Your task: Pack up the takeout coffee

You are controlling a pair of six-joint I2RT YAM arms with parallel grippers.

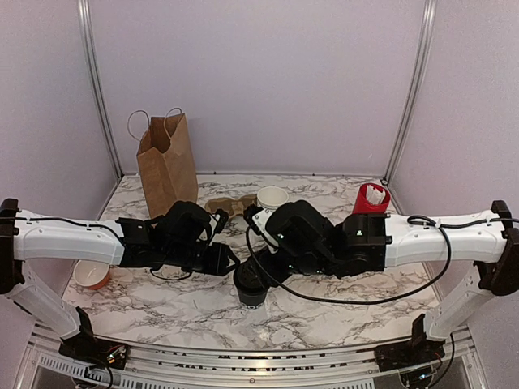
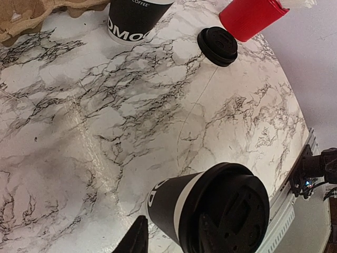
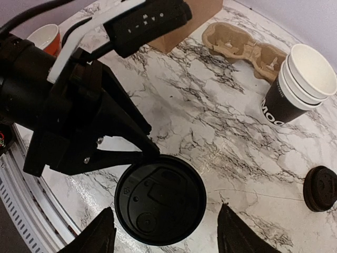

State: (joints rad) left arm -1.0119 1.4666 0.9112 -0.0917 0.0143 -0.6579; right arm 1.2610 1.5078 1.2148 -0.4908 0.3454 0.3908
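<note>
The takeout coffee [image 1: 251,289], a black cup with white lettering and a black lid, stands upright near the table's front middle. In the right wrist view my right gripper [image 3: 166,213] hovers open above its lid [image 3: 160,203], one finger on each side and apart from it. My left gripper [image 1: 229,261] is beside the cup on its left. Its fingers [image 3: 138,122] stand slightly apart and their tips reach the lid's edge. In the left wrist view one finger [image 2: 136,238] shows beside the cup [image 2: 210,211]; the other is hard to make out.
A brown paper bag [image 1: 168,166] stands at the back left. Next to it lie a cardboard cup carrier [image 1: 227,205] and a stack of lidless cups [image 1: 272,198]. A loose black lid [image 3: 321,188] and a red cup [image 1: 371,198] are at the right. An orange cup [image 1: 91,275] is at the left.
</note>
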